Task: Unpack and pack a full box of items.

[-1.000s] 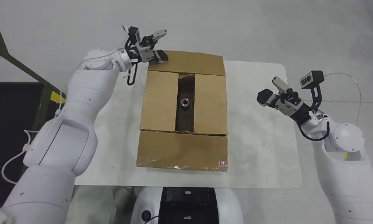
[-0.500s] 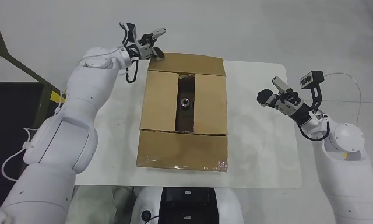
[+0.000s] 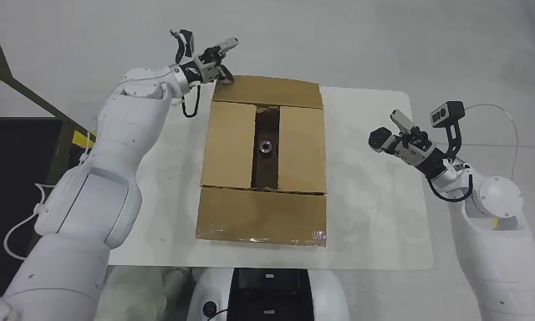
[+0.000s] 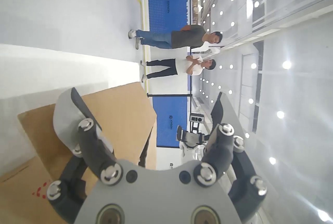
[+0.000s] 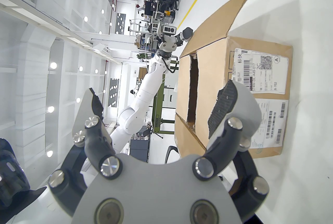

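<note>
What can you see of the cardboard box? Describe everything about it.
The brown cardboard box sits on the table. Its two side flaps lie nearly shut, leaving a dark slot where a round metal item shows. The far flap tilts up; white labels sit on one side. The open left gripper is at that flap's corner.

box [image 3: 301,150] interior (mostly hidden), small round item [image 3: 265,147] unidentifiable

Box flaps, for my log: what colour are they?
The box flaps are plain brown cardboard, clearest in the top view.
</note>
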Robot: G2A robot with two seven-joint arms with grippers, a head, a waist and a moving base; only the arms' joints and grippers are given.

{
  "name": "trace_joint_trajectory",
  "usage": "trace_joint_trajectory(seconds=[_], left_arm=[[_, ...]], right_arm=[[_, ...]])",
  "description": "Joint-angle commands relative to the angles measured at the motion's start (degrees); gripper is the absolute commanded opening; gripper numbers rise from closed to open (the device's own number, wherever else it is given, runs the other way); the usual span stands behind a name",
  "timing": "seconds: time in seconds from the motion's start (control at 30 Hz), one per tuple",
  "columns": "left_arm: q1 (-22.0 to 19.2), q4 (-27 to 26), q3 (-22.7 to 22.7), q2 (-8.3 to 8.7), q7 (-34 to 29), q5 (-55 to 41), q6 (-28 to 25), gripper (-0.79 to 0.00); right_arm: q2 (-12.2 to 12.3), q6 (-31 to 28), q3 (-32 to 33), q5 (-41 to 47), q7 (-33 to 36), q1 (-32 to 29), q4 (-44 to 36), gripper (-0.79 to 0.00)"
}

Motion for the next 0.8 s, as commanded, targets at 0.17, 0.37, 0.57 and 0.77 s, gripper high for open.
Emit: trace_joint_trajectory(seconds=[0.17,0.37,0.57,0.77], left_arm=[[0.01,-0.81,-3.60,1.39,-4.27,-3.38,-4.13,0.000],[1.16,-2.57,-8.13,3.86,-11.91,-7.54,-5.84,0.000],[4.52,-6.22,-12.13,7.05,-21.68,-8.95,-4.48,0.000],[9.77,-14.28,-16.89,11.34,-23.66,-5.53,-2.49,0.000]], right_arm=[[0.00,0.00,0.00,0.00,0.00,0.00,0.00,0.000],[0.00,0.00,0.00,0.00,0.00,0.00,0.00,0.000],[0.00,0.00,0.00,0.00,0.00,0.00,0.00,0.000],[0.00,0.00,0.00,0.00,0.00,0.00,0.00,0.000]])
